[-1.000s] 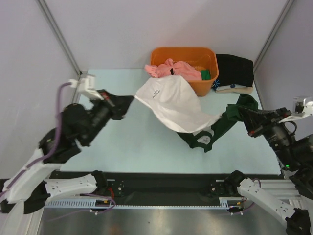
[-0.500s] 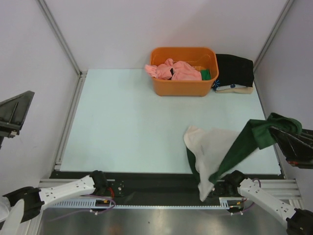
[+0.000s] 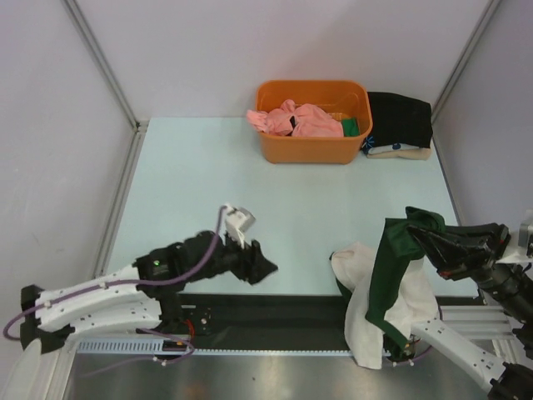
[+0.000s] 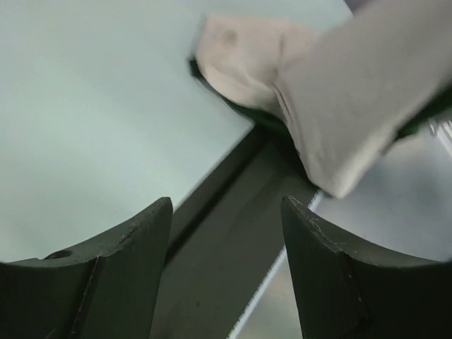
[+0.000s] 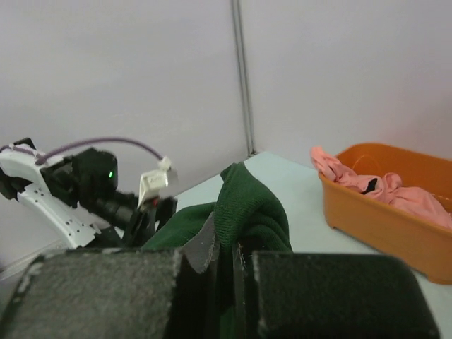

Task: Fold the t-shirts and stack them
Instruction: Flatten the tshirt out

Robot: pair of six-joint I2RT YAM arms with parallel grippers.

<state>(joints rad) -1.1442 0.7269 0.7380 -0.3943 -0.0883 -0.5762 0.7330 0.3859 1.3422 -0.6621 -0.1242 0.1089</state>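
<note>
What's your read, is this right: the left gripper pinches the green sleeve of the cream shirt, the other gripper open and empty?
No: the right gripper pinches the green sleeve of the cream shirt, and the left gripper is open and empty. The right wrist view shows the pinch.

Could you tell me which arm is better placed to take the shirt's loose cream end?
Left, probably. The left end effector is open and empty, facing the cream cloth; the right end effector is shut on the green sleeve.
</note>
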